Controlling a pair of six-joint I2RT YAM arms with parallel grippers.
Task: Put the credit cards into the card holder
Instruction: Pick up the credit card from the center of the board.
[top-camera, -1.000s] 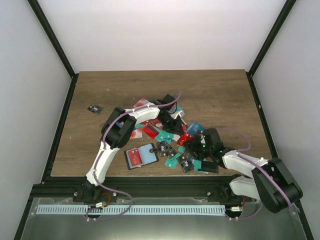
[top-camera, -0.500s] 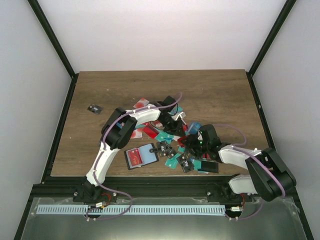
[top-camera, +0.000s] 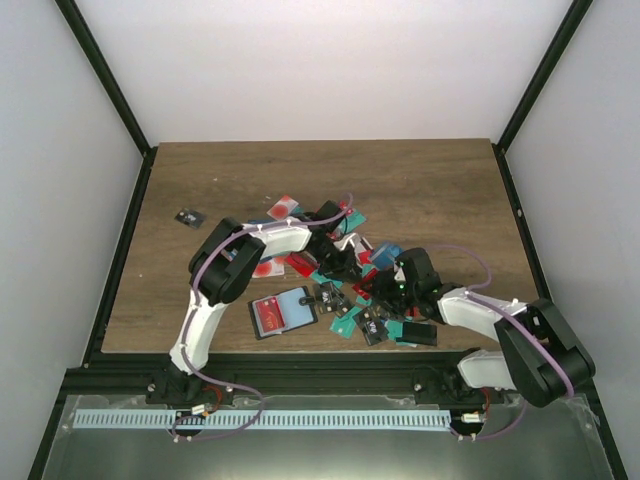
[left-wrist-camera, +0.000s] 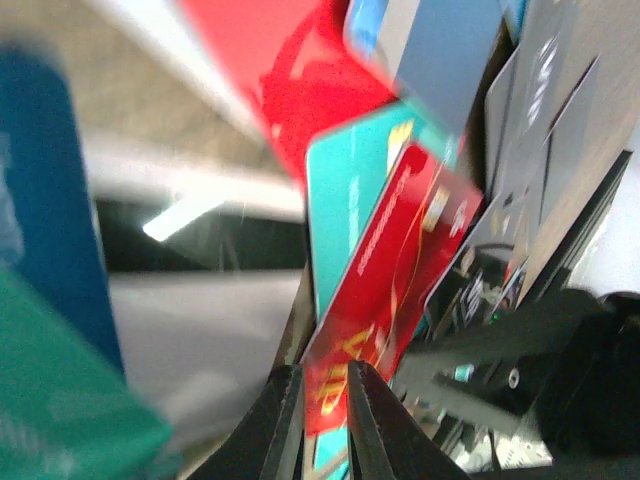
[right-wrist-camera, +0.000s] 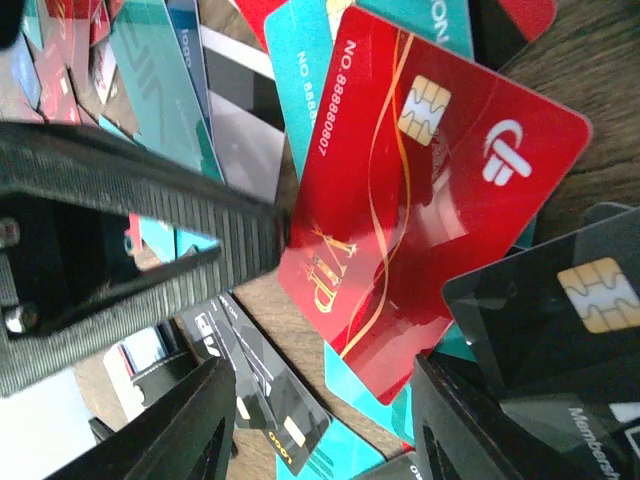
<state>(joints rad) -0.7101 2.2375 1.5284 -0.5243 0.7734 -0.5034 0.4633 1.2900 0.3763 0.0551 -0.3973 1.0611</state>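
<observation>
A heap of red, teal, blue and black credit cards (top-camera: 350, 285) lies at mid-table. The card holder (top-camera: 283, 312) lies open on the heap's near left, with a red card showing on its left half. My left gripper (top-camera: 337, 265) reaches down into the heap. In the left wrist view its jaws (left-wrist-camera: 325, 425) stand almost together with the end of a red VIP card (left-wrist-camera: 400, 260) between them. My right gripper (top-camera: 383, 287) is open over the same red card (right-wrist-camera: 430, 200), with its fingers (right-wrist-camera: 200, 420) wide apart. The left gripper's ribbed finger (right-wrist-camera: 150, 200) touches that card's left edge.
A small black piece (top-camera: 187, 217) lies alone at the far left of the wooden table (top-camera: 440, 190). Black cards (right-wrist-camera: 560, 310) and teal cards (right-wrist-camera: 320, 110) overlap around the red card. Black frame posts stand at the table's sides.
My left gripper has moved toward the near side, deeper into the heap. My right gripper has stayed nearly in place.
</observation>
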